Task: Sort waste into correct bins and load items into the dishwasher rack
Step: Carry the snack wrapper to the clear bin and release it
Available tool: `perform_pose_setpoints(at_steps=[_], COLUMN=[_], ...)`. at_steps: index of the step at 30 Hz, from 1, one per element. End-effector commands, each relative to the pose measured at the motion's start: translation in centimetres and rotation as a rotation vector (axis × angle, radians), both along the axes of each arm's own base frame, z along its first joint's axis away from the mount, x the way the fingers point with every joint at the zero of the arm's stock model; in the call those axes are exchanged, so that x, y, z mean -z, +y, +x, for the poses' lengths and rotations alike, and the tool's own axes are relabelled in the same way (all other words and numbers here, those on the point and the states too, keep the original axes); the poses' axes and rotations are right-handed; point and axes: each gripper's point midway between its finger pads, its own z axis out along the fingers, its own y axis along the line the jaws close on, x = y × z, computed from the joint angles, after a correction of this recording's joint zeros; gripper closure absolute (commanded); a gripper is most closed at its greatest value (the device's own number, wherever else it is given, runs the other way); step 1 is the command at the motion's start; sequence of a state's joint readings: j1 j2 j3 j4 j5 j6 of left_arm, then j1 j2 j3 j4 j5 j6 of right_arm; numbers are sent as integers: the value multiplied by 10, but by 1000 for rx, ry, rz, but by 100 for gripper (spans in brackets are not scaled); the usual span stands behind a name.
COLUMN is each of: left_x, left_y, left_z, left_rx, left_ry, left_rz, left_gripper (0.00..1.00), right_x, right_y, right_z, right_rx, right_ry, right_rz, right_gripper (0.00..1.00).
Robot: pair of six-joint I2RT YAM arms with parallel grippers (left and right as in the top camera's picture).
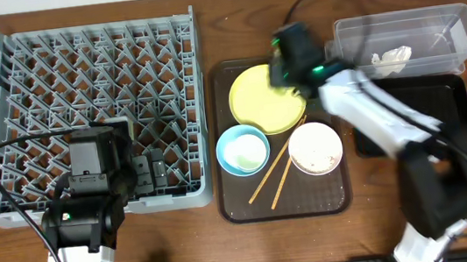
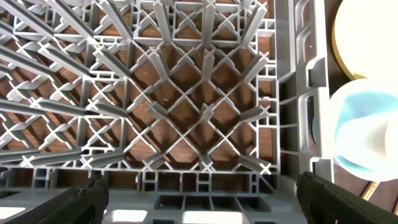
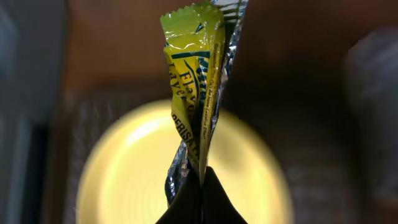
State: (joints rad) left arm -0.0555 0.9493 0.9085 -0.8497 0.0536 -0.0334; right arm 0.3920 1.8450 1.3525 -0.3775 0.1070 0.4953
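- Brown wooden bench (image 1: pixel 239 24) carries four things.
- Grey dishwasher rack (image 1: pixel 89 26) at 9 o'clock.
- Dark brown serving tray (image 1: pixel 312 197) just beside the rack, at its 3 o'clock.
- Clear tub (image 1: pixel 401 15) at 2 o'clock.
- Black tray (image 1: pixel 449 89) at 3 o'clock, just beside the tub.

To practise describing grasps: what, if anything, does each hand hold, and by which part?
The right hand pinches the yellow-green snack wrapper by one end, over the yellow plate. The left hand is open, holding nothing.
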Motion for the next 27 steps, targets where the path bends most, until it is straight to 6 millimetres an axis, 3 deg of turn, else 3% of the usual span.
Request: perform_pose_setpoints(at_steps=[1, 5, 12, 13, 15, 17, 20, 24, 27], left_x=[-9, -9, -9, -9, -9, -9, -9, -9, -9], left_y=[-2, -2, -2, -2, -2, -2, -2, -2, -2], left_z=[3, 3, 3, 3, 3, 3, 3, 3, 3], left_rx=[-4, -4, -4, -4, -4, -4, -4, -4, -4], left_ry=[-21, -21, -21, -21, -21, -21, -21, -21, -20], left_rz=[-17, -17, -17, -17, -17, -17, -17, -17, -17], left_gripper=[2, 2, 2, 2, 2, 2, 2, 2, 2], right_x=[-48, -70, -57, -54, -50, -48, -47, -44, -42], right_y=[-40, -92, -174, -184, -198, -207, -210, -203, -201], right_z=[15, 31, 40, 41, 41, 39, 38, 37, 32], right_rx=[78, 192, 429, 453, 479, 497, 462, 361, 324], right_ry=[-113, -182, -158, -152, -146, -139, -130, -117, -95], right_rz=[13, 31, 84, 84, 79, 76, 51, 10, -19], right_gripper=[99, 99, 98, 96, 78, 54, 36, 25, 24])
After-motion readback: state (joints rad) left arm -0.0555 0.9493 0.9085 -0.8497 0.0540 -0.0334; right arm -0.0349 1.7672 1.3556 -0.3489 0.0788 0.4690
